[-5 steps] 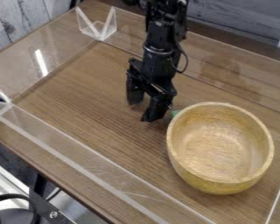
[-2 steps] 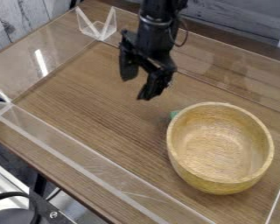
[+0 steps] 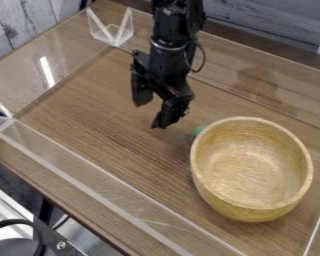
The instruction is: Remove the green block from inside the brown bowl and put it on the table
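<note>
Claw released, lower than a moment ago, over the surface. Green block shows at the bowl's ten-o'clock rim, apparently outside; removal looks done. Claw sits at ten o'clock from it.

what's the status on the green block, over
end effector open, above the table; green block on the table at the brown bowl's rim, outside it; no obstacle seen between end effector and block
</note>
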Available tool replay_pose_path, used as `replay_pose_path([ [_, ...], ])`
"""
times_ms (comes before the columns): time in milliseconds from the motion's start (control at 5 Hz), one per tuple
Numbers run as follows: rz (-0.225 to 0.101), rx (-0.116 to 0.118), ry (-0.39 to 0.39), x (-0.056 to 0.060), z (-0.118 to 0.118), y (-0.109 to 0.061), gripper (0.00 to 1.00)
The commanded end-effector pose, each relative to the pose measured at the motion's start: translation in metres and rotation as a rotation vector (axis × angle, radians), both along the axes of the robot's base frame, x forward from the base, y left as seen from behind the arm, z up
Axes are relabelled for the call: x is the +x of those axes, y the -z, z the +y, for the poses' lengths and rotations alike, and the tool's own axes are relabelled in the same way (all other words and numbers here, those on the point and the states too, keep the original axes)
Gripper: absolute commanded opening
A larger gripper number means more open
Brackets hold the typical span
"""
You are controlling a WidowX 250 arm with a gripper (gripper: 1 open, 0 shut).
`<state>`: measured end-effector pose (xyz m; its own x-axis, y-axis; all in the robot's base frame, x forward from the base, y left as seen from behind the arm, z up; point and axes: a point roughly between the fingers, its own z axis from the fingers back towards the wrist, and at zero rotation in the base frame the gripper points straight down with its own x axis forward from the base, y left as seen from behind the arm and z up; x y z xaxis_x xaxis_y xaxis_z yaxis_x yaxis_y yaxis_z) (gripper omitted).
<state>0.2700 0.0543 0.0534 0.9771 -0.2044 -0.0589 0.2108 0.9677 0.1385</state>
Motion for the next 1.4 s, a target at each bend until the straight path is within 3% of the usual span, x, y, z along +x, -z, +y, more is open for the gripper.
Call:
replay_pose_path([
  [0, -0.089, 0.004, -0.002, 0.010, -0.005, -0.017, 1.00],
  [200, -0.126, -0.024, -0.017, 0.005, -0.006, -0.039, 1.00],
  [400, -0.147, -0.043, -0.033, 0.004, -0.004, -0.048, 1.00],
  [800, -0.163, -0.061, -0.061, 0.013, 0.005, -0.043, 1.00],
  [1000, -0.151, -0.097, -0.070, 0.022, 0.011, -0.042, 1.00],
  [1200, -0.142, -0.132, -0.086, 0.037, 0.020, -0.038, 0.00],
])
